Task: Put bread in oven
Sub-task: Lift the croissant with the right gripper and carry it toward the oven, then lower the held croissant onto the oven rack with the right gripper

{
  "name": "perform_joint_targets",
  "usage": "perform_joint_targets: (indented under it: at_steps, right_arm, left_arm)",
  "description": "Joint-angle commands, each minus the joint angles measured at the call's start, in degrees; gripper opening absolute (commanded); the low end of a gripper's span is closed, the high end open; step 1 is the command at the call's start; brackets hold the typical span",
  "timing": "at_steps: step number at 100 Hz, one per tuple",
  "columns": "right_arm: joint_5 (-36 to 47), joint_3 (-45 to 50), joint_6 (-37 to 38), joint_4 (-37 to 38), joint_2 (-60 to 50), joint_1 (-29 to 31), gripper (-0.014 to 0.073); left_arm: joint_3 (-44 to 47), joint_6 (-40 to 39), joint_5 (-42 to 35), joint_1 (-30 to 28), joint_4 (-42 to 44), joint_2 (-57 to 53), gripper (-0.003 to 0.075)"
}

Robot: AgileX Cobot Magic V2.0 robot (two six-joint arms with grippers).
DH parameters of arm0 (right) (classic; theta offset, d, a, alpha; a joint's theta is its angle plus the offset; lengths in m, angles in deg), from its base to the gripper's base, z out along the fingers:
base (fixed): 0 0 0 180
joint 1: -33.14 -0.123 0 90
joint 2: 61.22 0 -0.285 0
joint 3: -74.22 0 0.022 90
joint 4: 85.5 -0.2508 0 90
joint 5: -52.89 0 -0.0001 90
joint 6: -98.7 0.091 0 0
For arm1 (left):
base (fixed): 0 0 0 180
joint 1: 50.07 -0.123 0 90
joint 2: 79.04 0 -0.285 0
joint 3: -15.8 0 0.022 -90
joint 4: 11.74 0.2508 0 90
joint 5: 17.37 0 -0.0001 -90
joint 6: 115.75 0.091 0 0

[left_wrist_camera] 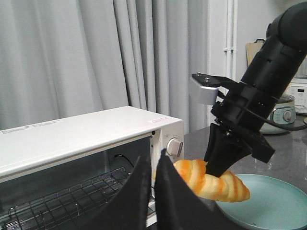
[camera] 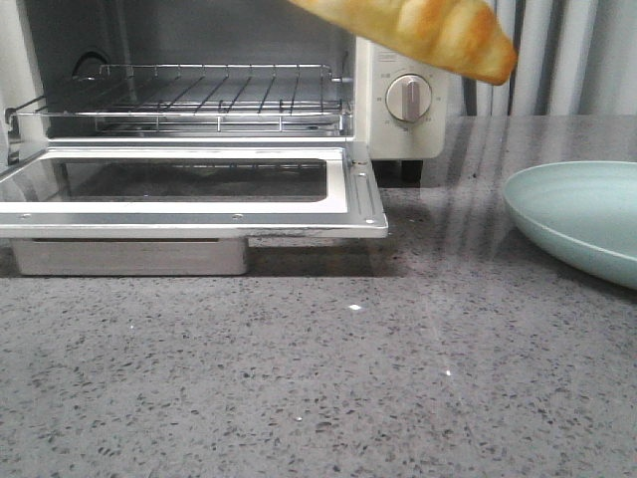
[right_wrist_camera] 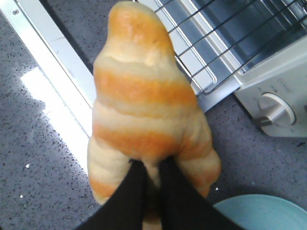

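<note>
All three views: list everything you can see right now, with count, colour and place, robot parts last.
bread: one, golden-orange with cream stripes, held in the air near the oven's dial side, above the counter.
oven: one, cream-white, on the counter, door dropped open, wire rack bare.
dial: one in the front view, white, on the oven's right panel.
plate: one, pale green, on the counter right of the oven.
counter: grey speckled.
curtain: grey, behind the oven.
right gripper: black fingers shut on the bread.
left gripper: black fingers close together, holding nothing, raised beside the oven.
</note>
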Motion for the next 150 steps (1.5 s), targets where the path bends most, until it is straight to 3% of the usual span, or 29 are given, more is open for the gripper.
perform_joint_targets:
  at_steps: [1,48,119,150]
  right_arm:
    - [3.2,-3.2,-1.3,-0.2,-0.4,0.0,-0.0065]
    - [1.2,-15.3,-3.5,-0.2,9.0,-0.2,-0.0065]
    - [2.3,-16.8,-9.5,4.4,13.7,-5.1,-0.0065]
    - [-1.0,-23.6,-11.2,7.1,17.7,-7.4,-0.0065]
  left_arm:
    - [-2.1,-0.1,-4.0,0.2,0.1,0.3,-0.0020]
    - [-2.1,-0.1,-4.0,0.2,0.3,0.3,-0.0020]
    - [-2.1,-0.1,-4.0,0.2,0.9,0.3,-0.0020]
    - [-2.1,-0.1,-3.9,0.2,0.9,0.3,-0.0020]
